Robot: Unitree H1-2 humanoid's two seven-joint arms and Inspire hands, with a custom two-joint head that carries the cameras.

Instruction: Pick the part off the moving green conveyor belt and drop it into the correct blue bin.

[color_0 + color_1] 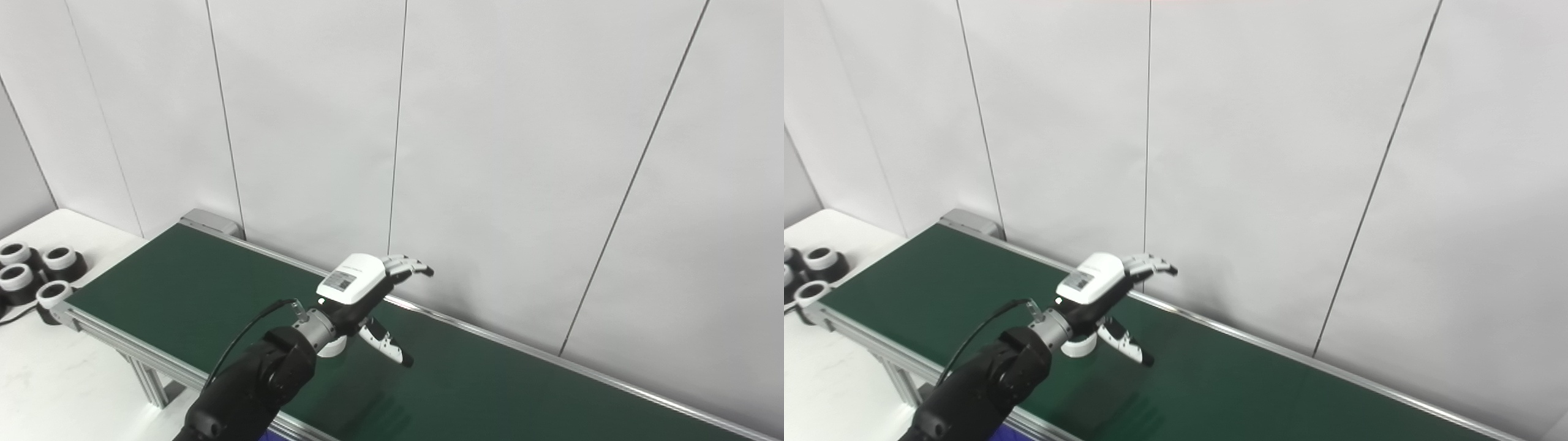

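Observation:
My left hand hovers over the dark green conveyor belt, fingers spread toward the far wall and thumb pointing down to the right; it is open and holds nothing. A white round part lies on the belt just under the wrist, mostly hidden by it. In the right eye view the same part peeks out below my left hand. A sliver of blue bin shows at the bottom edge. My right hand is out of sight.
Several black cylinders with white tops stand on the white table left of the belt's end. A grey panelled wall rises close behind the belt. The belt's aluminium frame runs along its near side.

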